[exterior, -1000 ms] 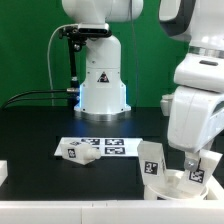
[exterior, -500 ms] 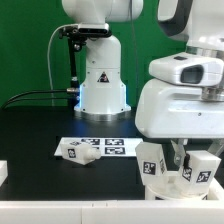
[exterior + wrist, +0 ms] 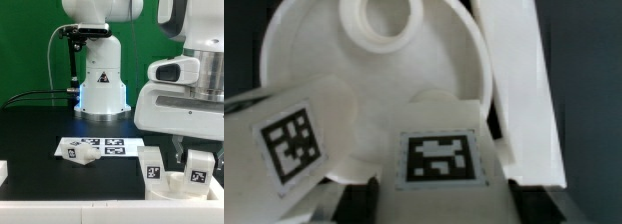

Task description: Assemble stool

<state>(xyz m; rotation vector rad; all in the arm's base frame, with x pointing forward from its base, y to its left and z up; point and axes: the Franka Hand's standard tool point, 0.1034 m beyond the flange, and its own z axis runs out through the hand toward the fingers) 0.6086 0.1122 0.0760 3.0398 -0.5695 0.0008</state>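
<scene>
The white stool seat [image 3: 176,186] lies at the front of the exterior view's right. A tagged leg [image 3: 152,167] stands upright in it. My gripper [image 3: 197,165] reaches down from the large arm and is shut on a second tagged leg [image 3: 198,177], held upright over the seat. In the wrist view this leg [image 3: 439,158] sits between my two dark fingers [image 3: 359,205], and my gripper [image 3: 438,208] closes on its sides. The other leg [image 3: 290,130] is beside it, and the seat's rim and a round socket [image 3: 384,25] show beyond.
A loose white leg [image 3: 78,152] lies on the marker board [image 3: 113,147] in the middle of the black table. A small white part [image 3: 3,172] sits at the exterior view's left edge. The arm's base [image 3: 100,80] stands behind.
The arm's wrist has swung round over the seat. The held leg has stayed at the same height over the seat. The loose leg has not moved.
</scene>
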